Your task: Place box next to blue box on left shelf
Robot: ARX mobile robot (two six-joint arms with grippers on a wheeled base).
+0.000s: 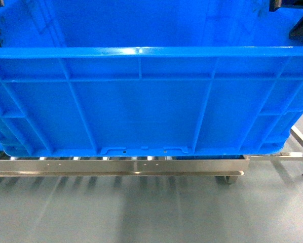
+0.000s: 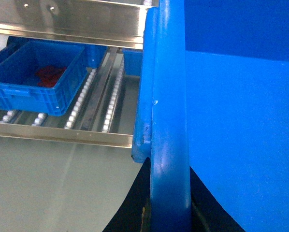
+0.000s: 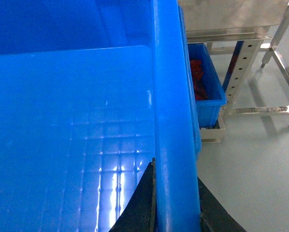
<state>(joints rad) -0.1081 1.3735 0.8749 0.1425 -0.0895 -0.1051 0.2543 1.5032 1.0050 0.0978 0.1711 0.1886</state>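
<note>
The box [image 1: 141,101], a large bright-blue ribbed crate, fills the head view, and its lower edge sits at the front rail of the left shelf [image 1: 116,166]. My left gripper [image 2: 168,193] is shut on the box's left rim [image 2: 168,96]. My right gripper [image 3: 176,193] is shut on its right rim [image 3: 171,96]. To the left of the crate a smaller blue box [image 2: 36,77] holding red items stands on the white rollers [image 2: 81,99]. Whether the crate rests on the rollers is hidden.
A steel beam of a higher shelf level [image 2: 72,19] crosses above the rollers. Beside the crate's right side is another small blue box [image 3: 205,79] with red items. A bare steel frame [image 3: 260,53] stands on the grey floor [image 1: 141,212] at the right.
</note>
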